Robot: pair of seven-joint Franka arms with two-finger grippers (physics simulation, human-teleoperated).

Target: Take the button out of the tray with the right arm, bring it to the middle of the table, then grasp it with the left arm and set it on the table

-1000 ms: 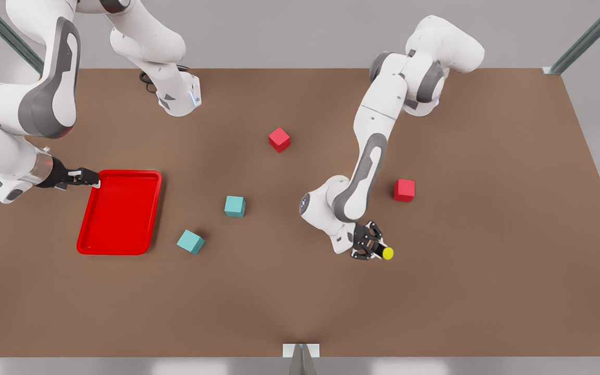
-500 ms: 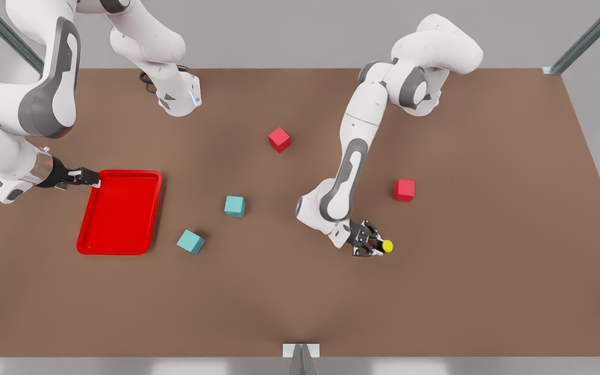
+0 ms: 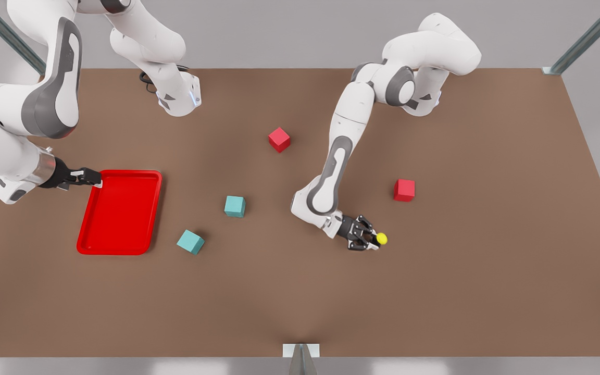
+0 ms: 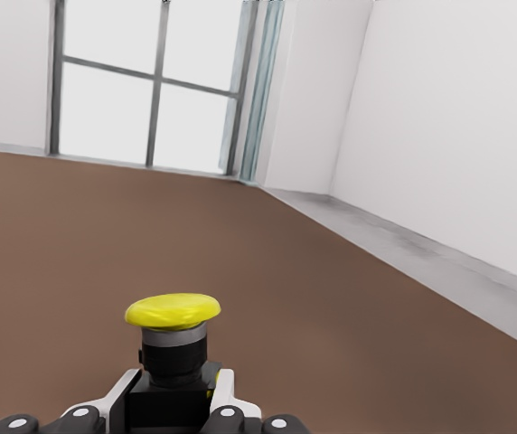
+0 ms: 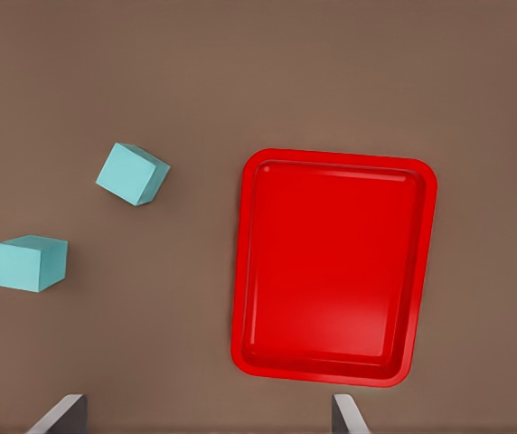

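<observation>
The button [image 3: 381, 238], a yellow cap on a dark body, sits between the fingers of my left gripper [image 3: 370, 240], which is shut on it low over the brown table [image 3: 461, 271], right of centre in the front view. In the left wrist view the button [image 4: 173, 312] stands upright, with my left gripper [image 4: 173, 402] clamping its black base. I cannot tell whether it touches the table. The red tray [image 3: 123, 213] lies empty at the front view's left. My right gripper [image 3: 90, 178] waits at the tray's far corner, open. In the right wrist view the tray [image 5: 331, 271] lies below my right gripper [image 5: 204, 418].
Two teal cubes [image 3: 234, 206] [image 3: 190, 241] lie between the tray and the left arm, seen again in the right wrist view [image 5: 132, 174] [image 5: 31, 262]. One red cube [image 3: 279, 139] sits toward the back, another [image 3: 404, 190] just behind the left gripper. Bare tabletop stretches toward the front.
My left gripper has carried the button a little toward the back and the front view's left, its forearm swinging down. The right arm has hardly moved.
</observation>
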